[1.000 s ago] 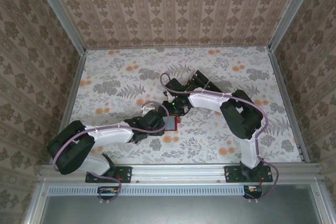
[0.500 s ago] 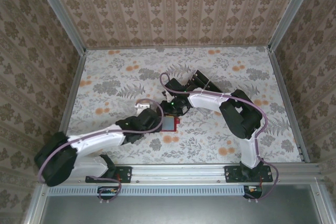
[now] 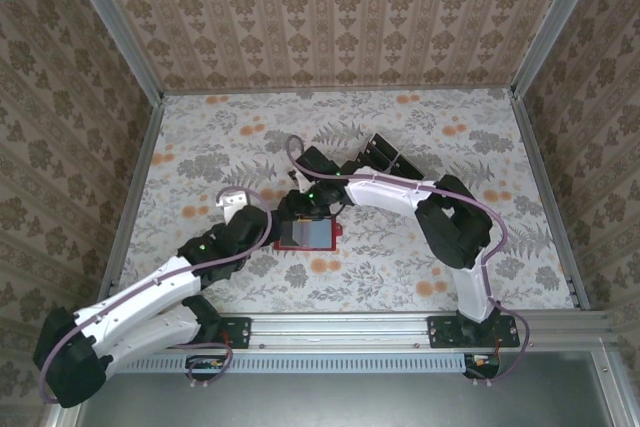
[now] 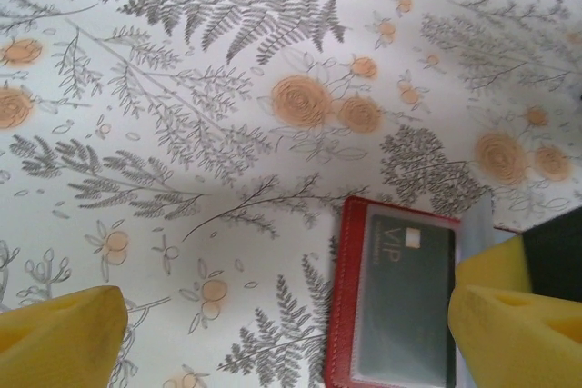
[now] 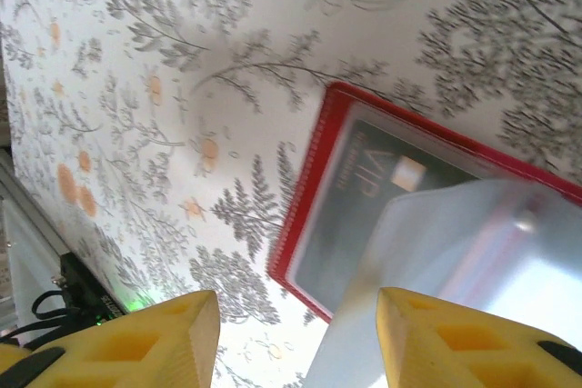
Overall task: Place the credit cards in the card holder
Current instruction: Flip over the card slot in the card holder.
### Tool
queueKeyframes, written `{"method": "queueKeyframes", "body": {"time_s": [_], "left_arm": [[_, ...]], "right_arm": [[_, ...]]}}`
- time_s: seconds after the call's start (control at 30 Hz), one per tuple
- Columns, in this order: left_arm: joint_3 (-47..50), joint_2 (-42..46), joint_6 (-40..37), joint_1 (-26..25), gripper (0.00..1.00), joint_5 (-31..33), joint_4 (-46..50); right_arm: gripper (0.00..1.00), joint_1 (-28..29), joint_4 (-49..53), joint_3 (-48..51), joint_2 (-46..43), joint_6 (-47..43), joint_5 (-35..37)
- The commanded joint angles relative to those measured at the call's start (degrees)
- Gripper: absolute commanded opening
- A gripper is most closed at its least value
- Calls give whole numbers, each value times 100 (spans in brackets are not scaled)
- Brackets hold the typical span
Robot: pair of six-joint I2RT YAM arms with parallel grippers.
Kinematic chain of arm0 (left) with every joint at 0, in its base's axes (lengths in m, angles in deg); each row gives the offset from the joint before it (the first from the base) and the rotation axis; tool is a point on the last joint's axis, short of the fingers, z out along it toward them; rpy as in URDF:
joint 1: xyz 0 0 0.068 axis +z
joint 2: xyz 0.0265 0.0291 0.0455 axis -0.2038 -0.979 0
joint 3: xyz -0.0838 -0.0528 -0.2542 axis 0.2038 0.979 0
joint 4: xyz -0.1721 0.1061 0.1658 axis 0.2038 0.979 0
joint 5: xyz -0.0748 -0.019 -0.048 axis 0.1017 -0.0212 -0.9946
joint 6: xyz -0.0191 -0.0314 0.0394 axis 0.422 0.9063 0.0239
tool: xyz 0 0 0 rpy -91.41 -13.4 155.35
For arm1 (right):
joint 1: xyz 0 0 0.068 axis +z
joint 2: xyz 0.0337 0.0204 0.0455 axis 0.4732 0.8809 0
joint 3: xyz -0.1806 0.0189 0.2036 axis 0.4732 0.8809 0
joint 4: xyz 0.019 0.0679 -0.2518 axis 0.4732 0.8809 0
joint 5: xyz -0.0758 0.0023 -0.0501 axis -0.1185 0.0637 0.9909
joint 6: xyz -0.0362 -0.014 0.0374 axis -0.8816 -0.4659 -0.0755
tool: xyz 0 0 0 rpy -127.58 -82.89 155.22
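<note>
Card holder (image 3: 308, 235) lies open on the table (image 3: 430, 147), just ahead of the left gripper (image 3: 266, 230), beneath the right gripper (image 3: 298, 215); left wrist: fingers wide apart, holder by the right fingertip, credit card (image 4: 405, 297) inside; right wrist: jaws apart, clamping nothing, clear flap (image 5: 455, 252) between them.

On table (image 4: 173, 179), card holder (image 4: 340, 315); credit card (image 4: 405, 306) inside.

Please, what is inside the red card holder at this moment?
Inside the card holder, one dark card marked VIP lies in a clear pocket. A translucent flap covers part of it, so any further cards beneath are hidden.
</note>
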Motion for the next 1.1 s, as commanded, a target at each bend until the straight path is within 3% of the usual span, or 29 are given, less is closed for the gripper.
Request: {"method": "queueKeyframes", "body": {"time_s": [0.0, 0.43, 0.7, 0.9, 1.07], "left_arm": [[102, 161, 124, 90, 100, -43, 240], [137, 337, -93, 365, 100, -378, 316], [140, 148, -114, 400, 100, -433, 210], [55, -63, -153, 407, 100, -384, 137], [-153, -498, -296, 469, 100, -591, 30]], "right_arm": [[51, 86, 291, -301, 347, 110, 19], [51, 208, 376, -822, 1022, 202, 118], [51, 138, 519, -1033, 656, -119, -92], [51, -367, 792, -897, -240, -567, -70], [51, -1019, 1801, -924, -644, -1469, 664]]}}
